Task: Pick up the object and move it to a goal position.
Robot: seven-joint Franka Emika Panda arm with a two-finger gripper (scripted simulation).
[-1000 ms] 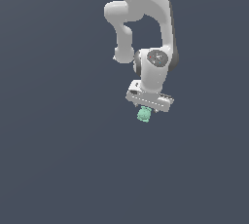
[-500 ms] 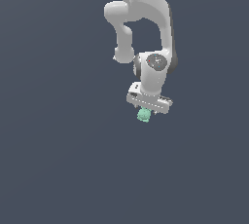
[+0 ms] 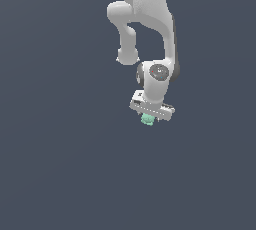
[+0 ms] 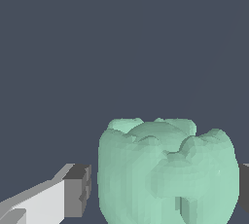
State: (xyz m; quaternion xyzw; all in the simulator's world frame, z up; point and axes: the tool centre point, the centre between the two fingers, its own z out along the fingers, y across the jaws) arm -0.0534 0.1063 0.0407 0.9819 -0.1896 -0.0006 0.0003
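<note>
The object (image 3: 147, 120) is a small mint-green lumpy blob, sitting directly beneath the white hand of my gripper (image 3: 149, 116) in the exterior view, its upper part hidden by the hand. In the wrist view the object (image 4: 165, 174) fills the space between the two fingers of the gripper (image 4: 165, 196). One grey fingertip (image 4: 78, 191) stands beside it with a narrow gap showing. The other fingertip (image 4: 244, 189) sits right at the blob's opposite edge. The jaws straddle the object and are open.
The white arm (image 3: 145, 19) reaches down from the upper middle of the exterior view. Everything around it is a uniform dark grey-blue surface with no other objects or edges showing.
The hand and wrist have lowered a little over the object, covering more of it. The object has stayed in place.
</note>
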